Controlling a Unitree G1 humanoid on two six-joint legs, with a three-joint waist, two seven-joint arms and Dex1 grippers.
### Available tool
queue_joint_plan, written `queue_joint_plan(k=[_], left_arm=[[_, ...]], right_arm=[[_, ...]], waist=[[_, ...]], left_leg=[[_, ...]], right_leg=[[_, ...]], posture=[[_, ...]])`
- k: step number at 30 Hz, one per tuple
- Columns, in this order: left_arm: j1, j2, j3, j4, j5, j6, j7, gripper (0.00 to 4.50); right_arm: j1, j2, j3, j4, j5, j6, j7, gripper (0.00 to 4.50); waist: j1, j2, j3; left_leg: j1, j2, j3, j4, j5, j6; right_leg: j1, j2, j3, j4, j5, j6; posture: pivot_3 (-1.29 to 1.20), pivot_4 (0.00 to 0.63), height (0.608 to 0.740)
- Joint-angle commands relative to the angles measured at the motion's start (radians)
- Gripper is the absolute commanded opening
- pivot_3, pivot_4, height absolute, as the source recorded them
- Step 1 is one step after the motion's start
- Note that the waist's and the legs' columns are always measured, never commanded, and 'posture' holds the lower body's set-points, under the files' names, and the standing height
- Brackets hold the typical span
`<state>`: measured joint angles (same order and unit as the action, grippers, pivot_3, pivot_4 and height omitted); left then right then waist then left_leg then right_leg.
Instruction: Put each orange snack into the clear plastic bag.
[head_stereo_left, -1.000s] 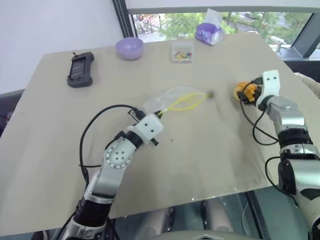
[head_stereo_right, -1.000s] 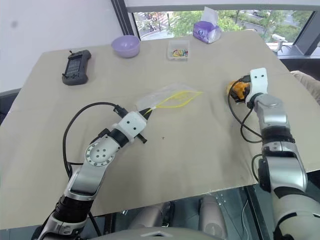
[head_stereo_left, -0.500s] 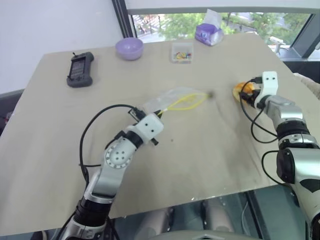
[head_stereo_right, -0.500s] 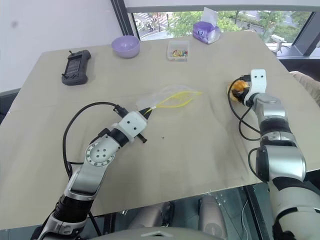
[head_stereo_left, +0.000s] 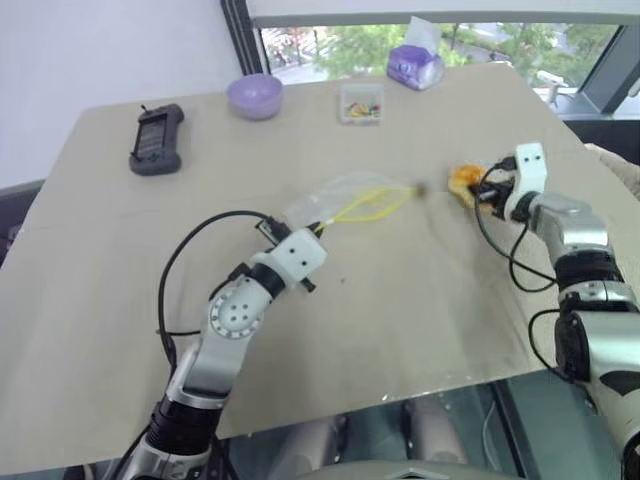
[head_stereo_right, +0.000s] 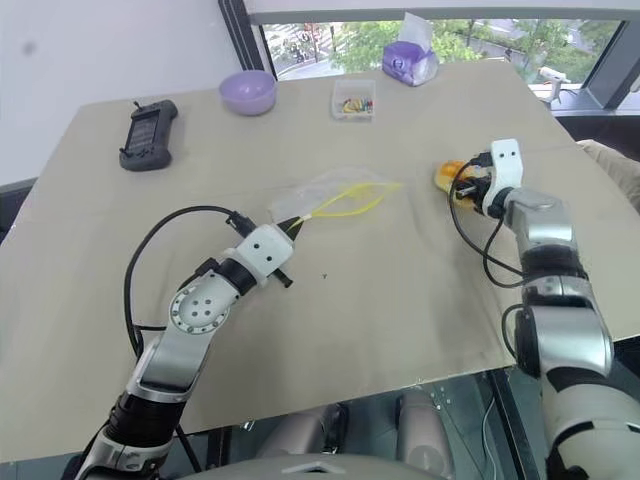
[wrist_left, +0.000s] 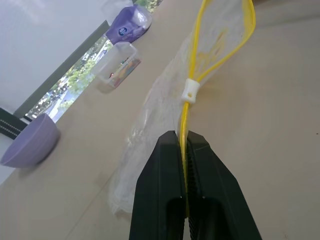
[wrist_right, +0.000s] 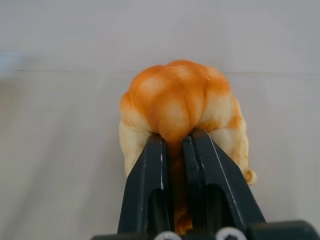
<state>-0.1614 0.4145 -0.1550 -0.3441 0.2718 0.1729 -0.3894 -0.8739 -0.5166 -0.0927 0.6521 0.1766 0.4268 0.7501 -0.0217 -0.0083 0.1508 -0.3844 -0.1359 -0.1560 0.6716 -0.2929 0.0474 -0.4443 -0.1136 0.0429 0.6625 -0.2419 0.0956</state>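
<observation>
The table (head_stereo_left: 120, 300) is shown with the clear plastic bag (head_stereo_left: 340, 200) lying near its centre, mouth agape and still empty. The left gripper (wrist_left: 184, 145) is pressed together on the bag's yellow zip strip (wrist_left: 192, 90). At about 3 o'clock of the bag, well apart from it, the orange snack (wrist_right: 182, 107) is pinched and dented by the right gripper (wrist_right: 173, 145). Grasping is judged done; carrying and insertion remain.

Office: beige table (head_stereo_left: 420, 300) by window (head_stereo_left: 330, 45).
</observation>
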Motion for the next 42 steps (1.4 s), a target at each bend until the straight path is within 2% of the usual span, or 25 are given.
queue_joint_plan(k=[1,6,8,11,17,22,31,42], left_arm=[[-0.005,0.006,0.018,-0.04,-0.001,-0.011,0.003,0.0],[-0.004,0.002,0.01,-0.041,-0.003,-0.011,0.002,0.0],[-0.004,0.001,0.007,-0.04,-0.004,-0.012,0.0,0.0],[-0.007,0.001,0.005,-0.038,-0.004,-0.016,-0.001,0.0],[-0.017,-0.001,0.002,-0.033,-0.005,-0.019,-0.005,0.0],[-0.018,-0.001,0.002,-0.037,-0.006,-0.019,-0.009,0.0],[-0.02,0.008,-0.001,-0.032,-0.007,-0.037,-0.024,0.0],[-0.039,0.036,-0.004,-0.004,-0.013,-0.088,-0.064,0.0]], right_arm=[[0.025,-0.071,-0.013,-0.308,0.121,0.128,0.143,0.07],[0.102,-0.161,0.006,-0.661,0.317,0.324,0.312,0.07],[0.132,-0.181,0.052,-0.754,0.346,0.373,0.34,0.07],[0.143,-0.158,0.163,-0.815,0.303,0.403,0.297,0.07],[0.122,-0.092,0.268,-0.792,0.252,0.39,0.246,0.07],[0.095,-0.069,0.299,-0.728,0.201,0.372,0.215,0.07],[0.045,-0.045,0.283,-0.622,0.163,0.452,0.142,0.07],[-0.052,0.129,0.24,-0.527,0.192,0.557,0.025,0.07]], waist=[[0.003,0.0,0.0],[0.008,0.0,0.0],[0.012,0.0,0.0],[0.007,0.0,0.0],[0.012,-0.001,0.0],[0.013,-0.001,0.0],[0.008,-0.001,0.0],[0.005,-0.001,0.0]], left_leg=[[-0.001,0.0,0.0,0.0,0.0,0.0],[-0.001,0.0,-0.001,0.0,0.0,0.0],[-0.001,0.0,-0.001,0.0,0.0,0.0],[-0.001,0.0,-0.001,0.0,0.0,0.0],[-0.001,0.0,-0.001,0.002,0.0,0.0],[-0.002,-0.001,-0.001,0.003,0.0,0.0],[-0.002,-0.001,-0.002,0.003,0.0,0.0],[-0.002,-0.001,-0.002,0.003,0.0,0.0]], right_leg=[[-0.001,0.0,0.0,0.0,0.0,0.0],[-0.001,-0.001,-0.002,-0.001,0.0,0.0],[0.0,-0.003,-0.002,-0.001,0.0,0.0],[0.0,-0.005,-0.001,-0.001,0.0,0.0],[0.0,-0.004,-0.002,0.0,0.001,0.0],[0.0,-0.003,-0.003,-0.001,0.001,0.0],[0.0,-0.003,-0.003,0.0,0.001,0.0],[0.0,-0.003,-0.002,0.0,0.001,0.0]], posture=[[0.0,0.15,0.736],[0.0,0.15,0.736],[0.0,0.15,0.736],[0.0,0.15,0.736],[0.0,0.15,0.736],[0.0,0.15,0.736],[0.0,0.15,0.736],[0.0,0.15,0.736]])
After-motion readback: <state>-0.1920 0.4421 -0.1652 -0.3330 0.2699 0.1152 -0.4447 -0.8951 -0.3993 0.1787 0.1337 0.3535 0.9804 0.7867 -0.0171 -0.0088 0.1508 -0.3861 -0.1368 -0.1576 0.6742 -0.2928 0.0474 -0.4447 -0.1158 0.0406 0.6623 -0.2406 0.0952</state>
